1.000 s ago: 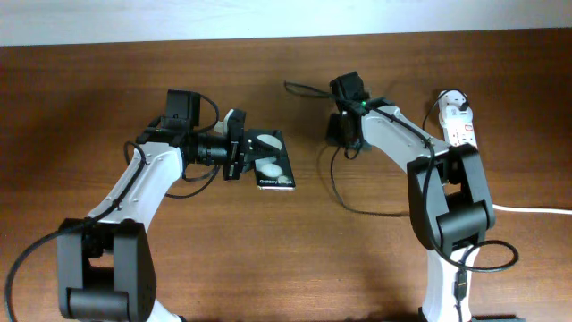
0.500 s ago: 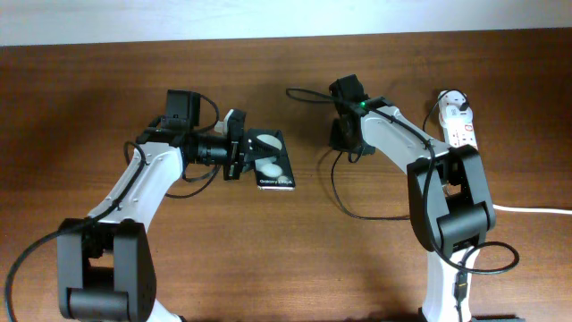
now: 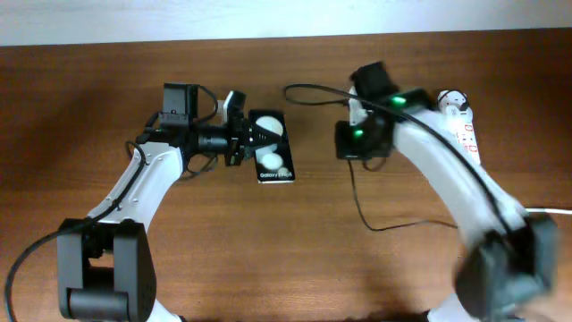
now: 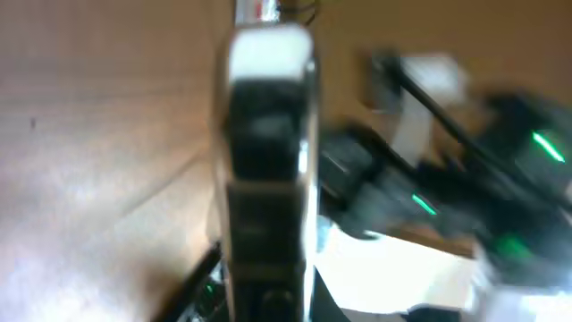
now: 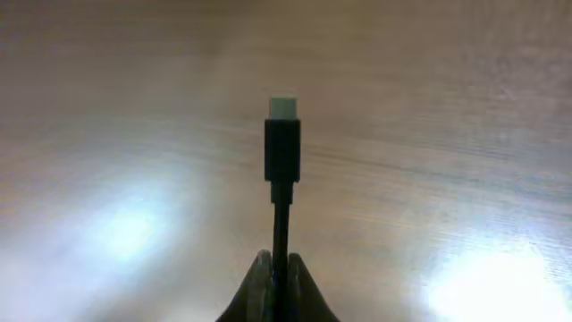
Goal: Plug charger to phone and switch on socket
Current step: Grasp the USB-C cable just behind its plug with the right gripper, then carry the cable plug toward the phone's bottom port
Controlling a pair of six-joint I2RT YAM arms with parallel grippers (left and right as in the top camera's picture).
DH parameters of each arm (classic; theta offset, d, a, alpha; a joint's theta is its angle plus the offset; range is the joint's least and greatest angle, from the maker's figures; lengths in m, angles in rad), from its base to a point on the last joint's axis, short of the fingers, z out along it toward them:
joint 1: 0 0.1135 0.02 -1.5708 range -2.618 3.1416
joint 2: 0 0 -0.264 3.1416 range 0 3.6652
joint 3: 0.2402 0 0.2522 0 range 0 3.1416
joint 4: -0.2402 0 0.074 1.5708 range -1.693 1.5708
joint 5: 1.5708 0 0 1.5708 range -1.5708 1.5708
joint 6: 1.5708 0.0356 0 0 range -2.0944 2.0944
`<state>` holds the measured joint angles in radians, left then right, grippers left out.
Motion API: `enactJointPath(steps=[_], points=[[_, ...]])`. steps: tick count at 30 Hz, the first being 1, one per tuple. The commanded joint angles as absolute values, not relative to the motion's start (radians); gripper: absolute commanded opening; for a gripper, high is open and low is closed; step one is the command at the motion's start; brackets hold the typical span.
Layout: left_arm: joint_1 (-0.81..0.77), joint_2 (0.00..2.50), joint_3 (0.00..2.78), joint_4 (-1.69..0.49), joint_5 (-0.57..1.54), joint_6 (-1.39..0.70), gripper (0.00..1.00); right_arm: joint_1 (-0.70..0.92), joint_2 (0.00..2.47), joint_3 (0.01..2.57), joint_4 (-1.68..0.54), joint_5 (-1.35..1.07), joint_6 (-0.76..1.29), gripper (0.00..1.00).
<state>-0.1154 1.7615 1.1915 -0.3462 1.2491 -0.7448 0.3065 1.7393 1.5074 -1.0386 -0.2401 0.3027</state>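
Right fingers (image 5: 257, 295) were pressed together on the thin black cable of the charger (image 5: 282, 148), gripping it just behind the plug; the plug stood straight out beyond the fingertips, pale metal tip leading, with bare wood behind it and touching nothing. Left fingers (image 3: 239, 148) were closed on the left edge of the phone (image 3: 271, 148); the left wrist view, heavily blurred, showed the phone (image 4: 266, 170) edge-on and upright at frame centre, consistent with a clamp on its 2 faces. From overhead, the phone was held left of centre above the surface (image 3: 89, 89), long axis running away from the robot, with 2 white round patches and small white text at its near end. It was lifted off the wood. The right arm's end sat right of the phone, apart from it. Slack charger cable (image 3: 362, 201) dropped from that arm, ran toward the robot and curved right under the arm. The socket (image 3: 465, 130) lay at the far right, partly covered by the right arm, with a white rounded adapter (image 3: 451, 97) at its far end and a thick white cord (image 3: 554, 212) leaving toward the right edge. Switch position could not be read.
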Motion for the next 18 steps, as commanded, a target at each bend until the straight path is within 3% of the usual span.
enactJointPath(steps=[1, 5, 9, 14, 18], points=[[-0.112, 1.760, 1.214, -0.257, 1.282, -0.706, 0.00, 0.308, 1.480, 1.514, -1.135, -0.340, 0.239, 0.04], [-0.113, 1.760, 1.214, -0.157, 1.286, -0.743, 0.00, 0.314, 1.201, 1.386, -1.151, -0.462, 0.201, 0.04], [-0.145, 1.760, 1.214, -0.025, 1.275, -0.963, 0.00, 0.480, 1.019, 1.092, -0.933, -0.421, 0.379, 0.04], [-0.207, 1.760, 1.214, 0.097, 1.149, -1.085, 0.00, 0.728, 1.046, 0.939, -0.698, -0.076, 0.509, 0.04], [-0.207, 1.760, 1.214, 0.096, 1.147, -1.084, 0.00, 0.762, 1.115, 0.939, -0.633, -0.002, 0.533, 0.04]])
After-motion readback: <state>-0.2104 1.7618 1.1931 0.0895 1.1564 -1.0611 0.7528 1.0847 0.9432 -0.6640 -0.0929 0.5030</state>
